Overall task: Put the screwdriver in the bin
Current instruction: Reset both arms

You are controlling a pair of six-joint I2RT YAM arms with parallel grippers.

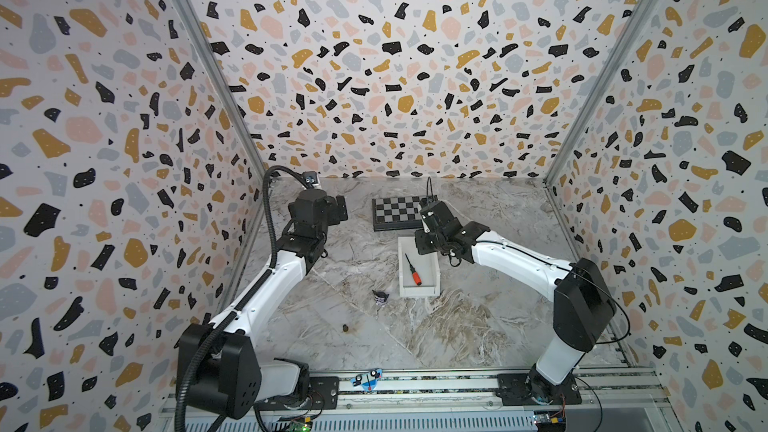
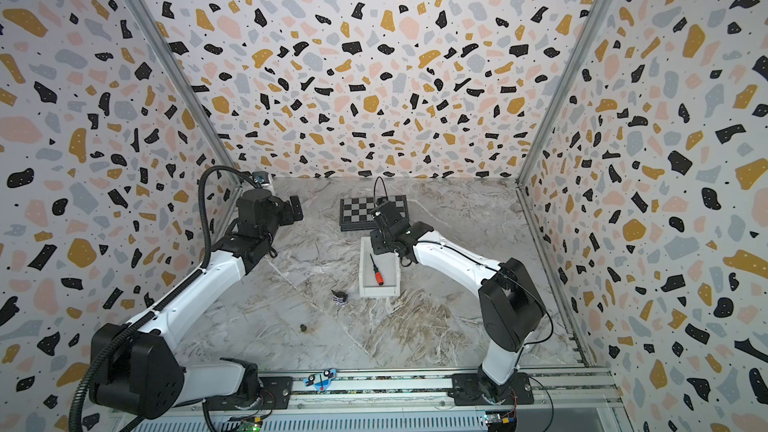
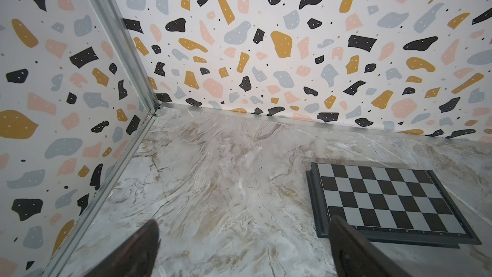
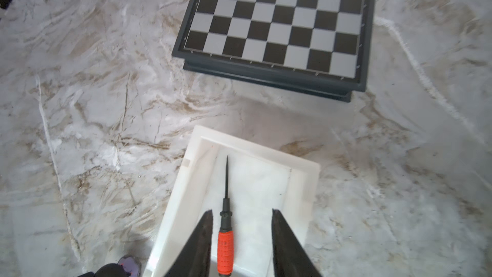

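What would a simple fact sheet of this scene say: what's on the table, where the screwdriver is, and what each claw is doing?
surface: marble-patterned table
screwdriver: lies flat inside the bin, orange handle toward the robot's bases
bin: white, open top, just in front of the chessboard
right gripper: open, above the bin, one finger on each side of the screwdriver, not gripping it
left gripper: open, holds nothing, off to the side
chessboard: flat at the back, no pieces on it
striped object: on the table beside the bin

The screwdriver (image 1: 413, 271) lies in the bin (image 1: 417, 290). The chessboard (image 1: 395, 209) lies behind the bin, and a small object (image 1: 379, 297) lies to its left.
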